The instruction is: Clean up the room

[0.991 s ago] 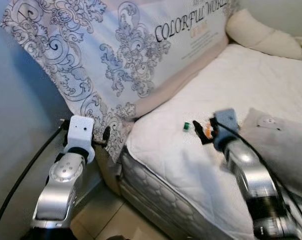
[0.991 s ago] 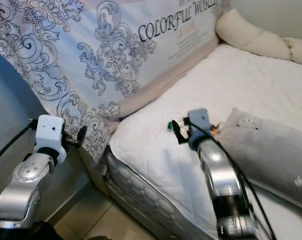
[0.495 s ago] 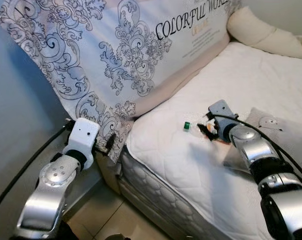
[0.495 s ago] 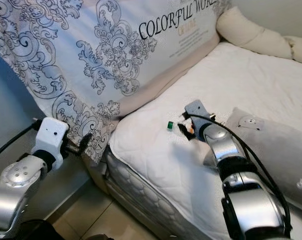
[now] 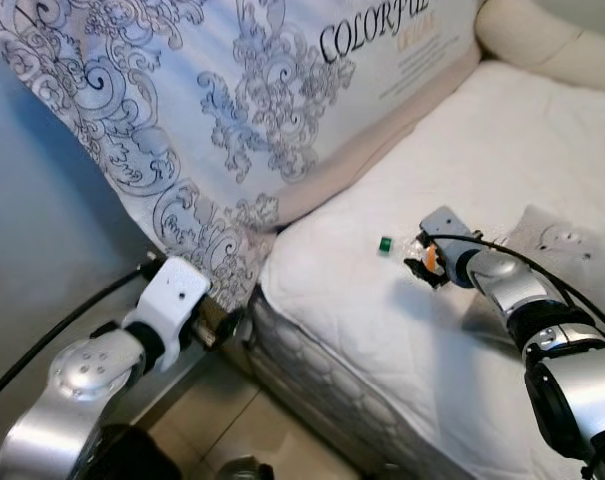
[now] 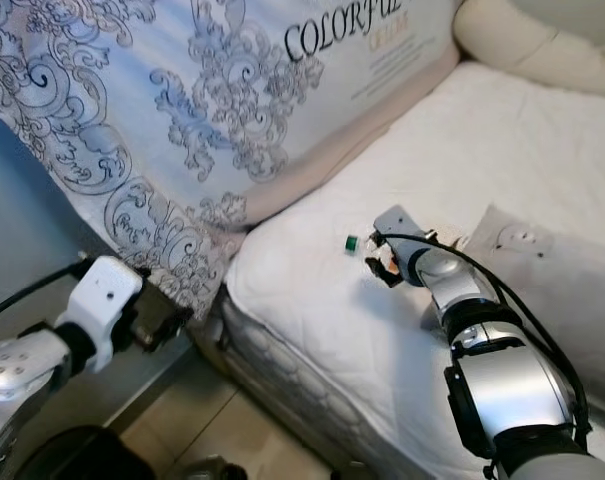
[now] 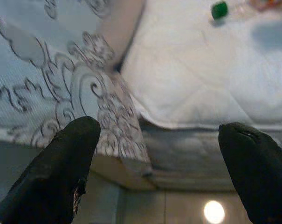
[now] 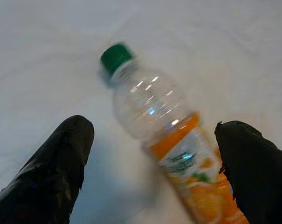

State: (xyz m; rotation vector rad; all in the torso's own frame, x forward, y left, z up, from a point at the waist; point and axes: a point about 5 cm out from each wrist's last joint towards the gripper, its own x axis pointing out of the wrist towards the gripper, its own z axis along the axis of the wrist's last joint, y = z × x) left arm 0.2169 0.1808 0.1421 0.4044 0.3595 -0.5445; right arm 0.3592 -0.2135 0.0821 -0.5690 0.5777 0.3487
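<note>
Right pincer (image 8: 152,177) has neared the bottle (image 8: 166,128) on the white bed (image 5: 362,330), fingers apart.

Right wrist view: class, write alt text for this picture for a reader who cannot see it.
A clear plastic bottle with a green cap and an orange label lies on its side on a white bed sheet. The right gripper is open, with one black finger on either side of the bottle, not touching it.
</note>
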